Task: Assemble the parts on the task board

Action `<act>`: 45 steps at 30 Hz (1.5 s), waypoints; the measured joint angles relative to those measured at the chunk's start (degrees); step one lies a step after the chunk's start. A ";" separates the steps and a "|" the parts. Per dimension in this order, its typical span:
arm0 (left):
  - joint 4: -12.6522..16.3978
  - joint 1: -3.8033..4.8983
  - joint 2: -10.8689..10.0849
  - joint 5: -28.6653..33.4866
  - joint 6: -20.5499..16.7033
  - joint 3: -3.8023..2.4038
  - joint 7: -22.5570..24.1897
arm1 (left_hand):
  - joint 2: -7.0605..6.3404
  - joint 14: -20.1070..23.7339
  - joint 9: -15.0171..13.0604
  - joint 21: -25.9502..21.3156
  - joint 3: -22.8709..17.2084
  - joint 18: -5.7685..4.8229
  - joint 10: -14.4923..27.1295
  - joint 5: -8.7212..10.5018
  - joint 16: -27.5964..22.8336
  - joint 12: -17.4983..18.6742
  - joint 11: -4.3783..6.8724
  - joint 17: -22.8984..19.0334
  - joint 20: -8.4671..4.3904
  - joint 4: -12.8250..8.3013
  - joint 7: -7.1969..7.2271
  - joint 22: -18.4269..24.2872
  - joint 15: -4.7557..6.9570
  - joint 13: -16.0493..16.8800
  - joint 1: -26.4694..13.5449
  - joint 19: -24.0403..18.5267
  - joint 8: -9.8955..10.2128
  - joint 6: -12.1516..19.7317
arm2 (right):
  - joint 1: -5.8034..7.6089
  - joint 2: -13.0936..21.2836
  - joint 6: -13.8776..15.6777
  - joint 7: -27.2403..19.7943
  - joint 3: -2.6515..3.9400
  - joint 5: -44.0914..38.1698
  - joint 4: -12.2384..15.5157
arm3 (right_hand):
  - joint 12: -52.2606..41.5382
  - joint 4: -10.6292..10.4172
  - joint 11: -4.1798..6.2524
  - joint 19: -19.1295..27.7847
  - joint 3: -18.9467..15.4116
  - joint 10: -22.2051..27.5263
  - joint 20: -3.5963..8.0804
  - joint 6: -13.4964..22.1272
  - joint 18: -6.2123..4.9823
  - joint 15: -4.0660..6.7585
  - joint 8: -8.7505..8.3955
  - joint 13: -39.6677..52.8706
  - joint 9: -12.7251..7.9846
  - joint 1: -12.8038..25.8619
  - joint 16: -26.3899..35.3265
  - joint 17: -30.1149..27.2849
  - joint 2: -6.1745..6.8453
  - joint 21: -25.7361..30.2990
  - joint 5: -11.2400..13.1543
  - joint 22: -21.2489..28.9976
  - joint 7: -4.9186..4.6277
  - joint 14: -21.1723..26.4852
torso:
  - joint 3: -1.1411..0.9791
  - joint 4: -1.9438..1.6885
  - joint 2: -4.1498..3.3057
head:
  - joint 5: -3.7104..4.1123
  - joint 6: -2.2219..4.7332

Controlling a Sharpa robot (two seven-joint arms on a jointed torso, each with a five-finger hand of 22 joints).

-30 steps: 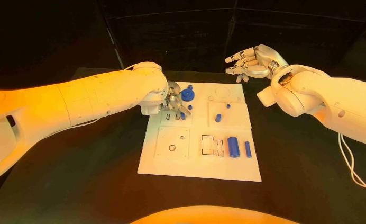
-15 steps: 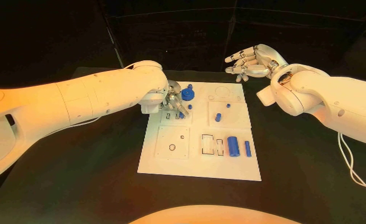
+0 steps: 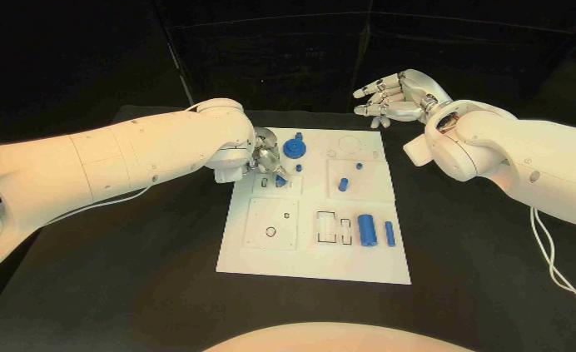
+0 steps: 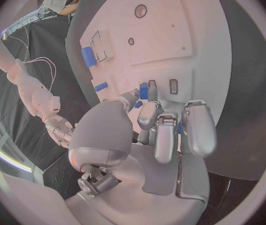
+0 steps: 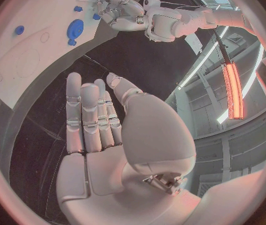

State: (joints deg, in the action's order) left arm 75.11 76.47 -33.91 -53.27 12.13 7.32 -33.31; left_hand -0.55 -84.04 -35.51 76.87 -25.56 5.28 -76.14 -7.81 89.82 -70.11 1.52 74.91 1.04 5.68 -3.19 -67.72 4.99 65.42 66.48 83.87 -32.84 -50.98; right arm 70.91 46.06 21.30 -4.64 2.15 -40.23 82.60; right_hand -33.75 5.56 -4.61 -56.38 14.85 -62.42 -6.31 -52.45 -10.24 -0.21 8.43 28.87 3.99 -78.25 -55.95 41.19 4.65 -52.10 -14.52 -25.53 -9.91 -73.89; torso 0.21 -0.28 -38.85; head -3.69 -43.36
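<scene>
Centrally, white rectangular task board (image 3: 315,260) with recessed slots, small blue plastic parts (image 3: 367,230) scattered on it, left hand (image 3: 266,161) pinching a small blue piece (image 4: 144,91), right hand (image 3: 396,96) empty, fingers loosely apart, black counter (image 3: 132,285), dark room.

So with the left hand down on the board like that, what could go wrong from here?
The left hand works low over the task board, close to the large round blue part and a small blue part at its fingertips; a slip could knock either loose. Whether it actually holds that small part is unclear, so a lift might leave it behind. The right hand hovers beyond the board, not steadying it.
</scene>
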 measured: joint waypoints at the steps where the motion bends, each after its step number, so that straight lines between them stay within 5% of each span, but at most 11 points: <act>1: 0.35 0.00 -0.32 0.26 -0.53 0.00 0.04 | -0.45 0.00 -0.34 0.00 -1.80 0.00 0.00 0.14 0.00 0.00 0.00 0.00 0.00 -0.40 0.00 -0.06 0.00 -0.15 -0.91 0.00 -0.35 0.00 | 0.00 0.00 0.00 0.00 0.00 0.00 -0.01 | 0.00 0.00 0.00 0.00 0.00 0.00 0.00 0.00 0.00 -0.16 0.00 0.00 0.00 0.00 0.00 -0.05 0.00 0.00 0.00 0.00 0.00 0.16 | 0.00 -0.02 0.00 | 0.01 0.01; 9: 3.68 -0.36 -2.95 1.20 -5.48 0.01 0.31 | -1.07 0.00 -1.12 0.25 -4.20 0.00 -0.21 0.32 0.00 0.00 -0.21 0.00 0.00 -0.47 -0.01 -0.38 0.00 -0.22 -2.15 0.00 -0.80 0.00 | 0.00 0.14 0.00 0.01 0.00 -0.02 -0.17 | -0.25 0.00 0.00 0.20 0.00 0.00 -0.22 0.18 0.00 -0.20 0.38 0.00 0.00 0.39 -0.09 -0.23 0.02 0.00 -0.29 -0.06 0.18 0.20 | 0.02 -0.18 0.03 | -0.54 0.09; 18: 6.53 -1.93 -4.95 -1.67 -10.67 0.06 0.50 | -1.46 0.00 -1.38 0.50 -5.02 0.01 -0.21 0.50 0.00 0.00 -0.21 0.00 0.00 -0.81 -0.10 -0.77 0.00 -0.12 -2.55 0.00 -1.13 0.10 | 0.00 0.29 0.02 0.03 -0.01 -0.03 -0.33 | -0.46 -0.16 0.20 0.20 0.16 0.22 -0.22 0.18 0.00 0.01 0.38 -0.01 0.04 0.84 -0.29 -0.43 -0.24 0.00 -0.29 -0.12 0.18 0.41 | 0.05 -0.54 0.18 | -0.49 -0.24; 27: 7.52 -3.47 -4.92 -6.32 -14.07 0.07 0.49 | -1.99 0.00 -1.46 0.50 -6.08 -0.58 -0.21 0.64 0.00 0.00 -0.22 0.00 0.00 -1.87 -0.12 -0.91 0.00 -0.13 -3.08 0.00 -1.13 0.09 | 0.00 0.28 0.02 0.04 -0.01 -0.07 -0.46 | -0.67 -0.16 0.01 0.34 0.16 0.40 -0.36 0.38 0.00 -0.19 0.58 -0.01 0.04 1.05 -0.29 -0.59 0.00 0.00 -0.53 -0.17 -0.02 0.62 | -0.03 -0.71 0.26 | -0.70 -0.47; 45: 7.48 -3.90 -4.20 -9.68 -15.51 0.08 0.30 | -1.96 0.00 -1.53 0.50 -6.15 -0.52 -0.12 0.71 0.00 0.00 -0.31 0.00 0.00 -1.96 -0.23 -0.95 0.00 -0.40 -3.05 0.00 -1.36 0.19 | 0.00 0.08 0.00 0.06 -0.01 -0.43 -0.67 | -0.87 -0.49 0.01 0.40 0.16 0.40 -0.43 0.38 0.00 -0.19 0.67 -0.01 0.03 1.51 -0.52 -0.60 0.00 0.01 -0.53 -0.16 -0.02 0.61 | -0.14 -0.65 0.28 | -0.78 -0.70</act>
State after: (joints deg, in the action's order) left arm 82.59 72.56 -38.10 -62.95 -3.38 7.40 -33.01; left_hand -2.51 -84.04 -37.04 77.37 -31.71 4.76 -76.26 -7.10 89.82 -70.12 1.21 74.91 1.04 3.72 -3.41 -68.68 4.99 65.03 63.43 83.87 -34.19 -50.79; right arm 70.91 46.13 21.31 -4.58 2.14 -40.66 81.93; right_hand -34.61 5.08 -4.60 -55.98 15.02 -62.02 -6.74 -52.07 -10.24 -0.41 9.10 28.86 4.02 -76.73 -56.46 40.60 4.65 -52.10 -15.05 -25.70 -9.93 -73.28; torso 0.08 -0.93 -38.57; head -4.47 -44.06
